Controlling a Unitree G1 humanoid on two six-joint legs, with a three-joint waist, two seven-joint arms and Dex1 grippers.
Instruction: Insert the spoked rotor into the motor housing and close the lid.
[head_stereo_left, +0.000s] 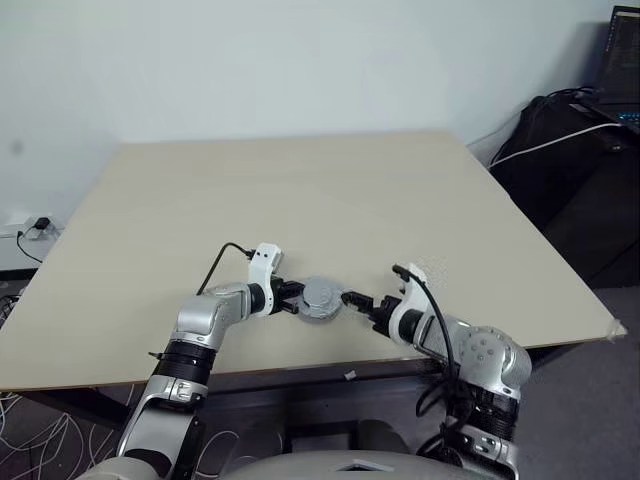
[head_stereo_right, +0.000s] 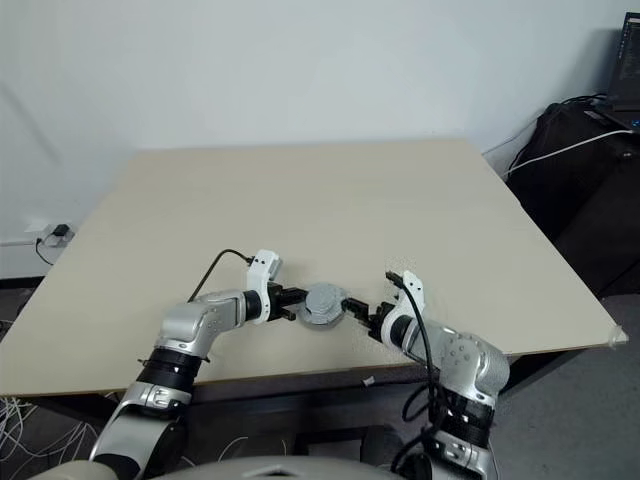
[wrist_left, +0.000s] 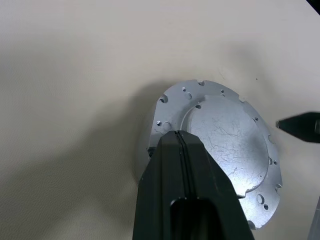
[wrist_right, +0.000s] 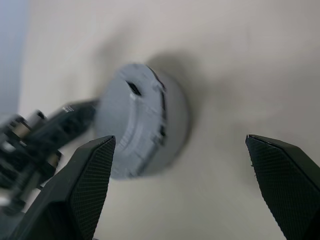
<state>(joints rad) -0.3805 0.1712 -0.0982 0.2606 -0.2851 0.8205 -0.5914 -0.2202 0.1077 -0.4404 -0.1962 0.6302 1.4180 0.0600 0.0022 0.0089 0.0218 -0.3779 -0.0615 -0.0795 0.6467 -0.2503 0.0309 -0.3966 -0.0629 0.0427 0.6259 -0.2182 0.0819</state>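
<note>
The lid (head_stereo_left: 322, 296), a shiny grey disc with small holes round its rim, lies flat on top of the motor housing near the table's front edge. In the right wrist view the housing's grey side wall (wrist_right: 165, 125) shows dark slots. The spoked rotor is hidden. My left gripper (head_stereo_left: 293, 297) is shut, and its joined fingertips (wrist_left: 178, 137) rest at the lid's (wrist_left: 225, 145) left edge. From the right, my right gripper (head_stereo_left: 352, 299) points at the stack. It stands open (wrist_right: 180, 140), its fingers apart from the housing.
The beige table (head_stereo_left: 300, 190) stretches far behind the stack. Its front edge runs just below both grippers. Dark bags with cables (head_stereo_left: 575, 150) stand beyond the table's right edge. A power strip (head_stereo_left: 30, 228) lies at the far left.
</note>
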